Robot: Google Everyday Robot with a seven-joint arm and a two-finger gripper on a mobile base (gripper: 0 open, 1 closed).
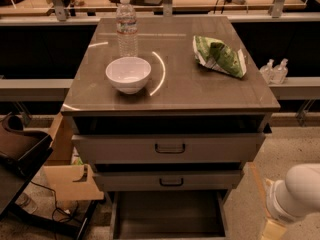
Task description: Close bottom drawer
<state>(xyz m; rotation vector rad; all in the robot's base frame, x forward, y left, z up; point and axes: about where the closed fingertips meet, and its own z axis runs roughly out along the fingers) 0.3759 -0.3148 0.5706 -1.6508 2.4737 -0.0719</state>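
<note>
The bottom drawer (169,215) of the grey-brown cabinet (170,96) is pulled far out. Its dark box interior shows at the bottom edge of the camera view, while its front panel and handle are cut off below the frame. Above it sit the middle drawer front (171,180) and the upper drawer front (170,148), each with a black bar handle and standing slightly out. My gripper (272,230) hangs from the white arm (299,194) at the lower right, to the right of the open drawer and apart from it.
On the cabinet top stand a water bottle (126,26), a white bowl (128,74) and a green chip bag (218,55). A cardboard box (70,181) and a dark chair (20,151) crowd the left side. Two small bottles (274,70) sit on the right ledge.
</note>
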